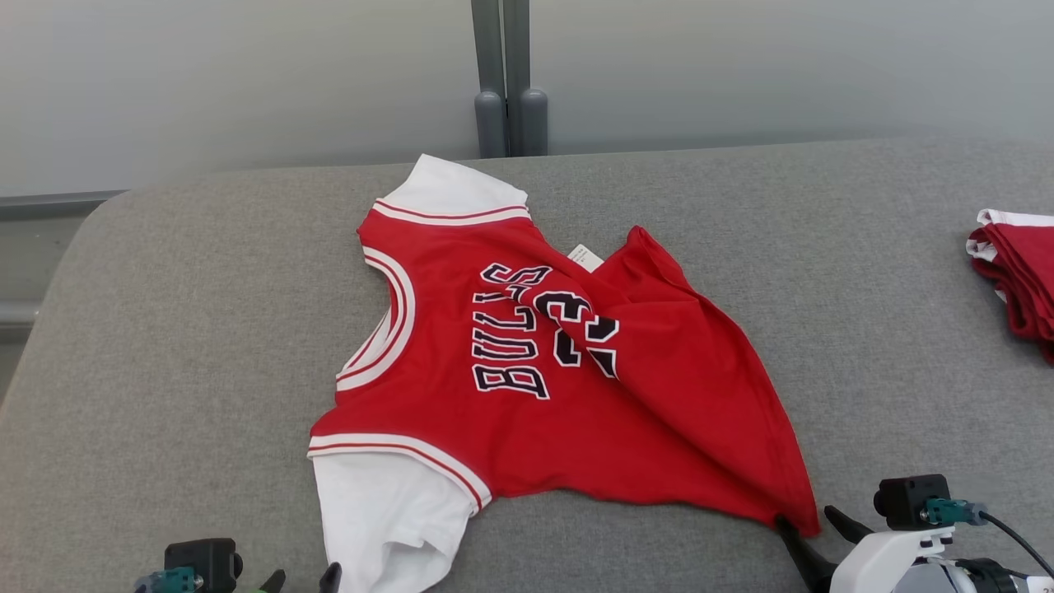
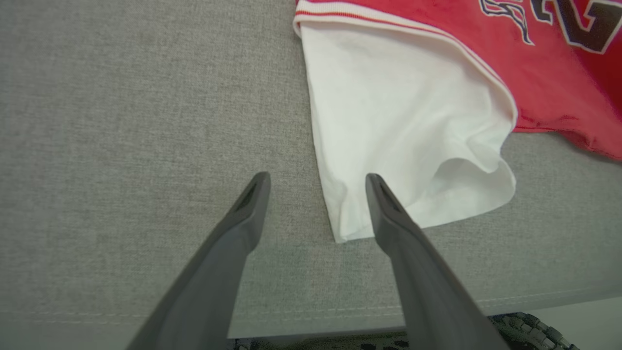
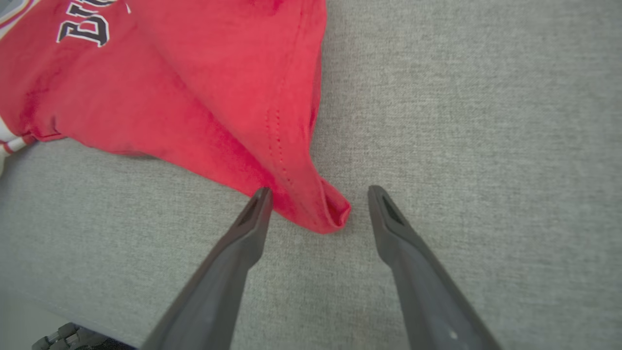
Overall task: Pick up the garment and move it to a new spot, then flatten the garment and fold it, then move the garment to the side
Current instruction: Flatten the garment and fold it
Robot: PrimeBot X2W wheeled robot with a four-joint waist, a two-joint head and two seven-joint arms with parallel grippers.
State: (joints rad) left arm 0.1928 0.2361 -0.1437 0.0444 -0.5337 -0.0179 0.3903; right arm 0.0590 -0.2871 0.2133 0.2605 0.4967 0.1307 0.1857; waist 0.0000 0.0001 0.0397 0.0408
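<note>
The garment (image 1: 527, 379) is a red jersey with white sleeves and dark "BULLS" lettering, lying on the grey padded table (image 1: 165, 346) with its right part folded over in a ridge. My left gripper (image 1: 301, 576) is open at the near white sleeve (image 2: 403, 131); its fingers straddle the sleeve's lower corner, as the left wrist view (image 2: 316, 182) shows. My right gripper (image 1: 811, 519) is open too, its fingers on either side of the jersey's pointed red hem corner (image 3: 330, 214). Nothing is held.
A second folded red and white garment (image 1: 1017, 280) lies at the table's right edge. Grey posts (image 1: 509, 99) stand behind the table's far edge against a pale wall. The table's near edge (image 2: 301, 316) runs just below the left fingers.
</note>
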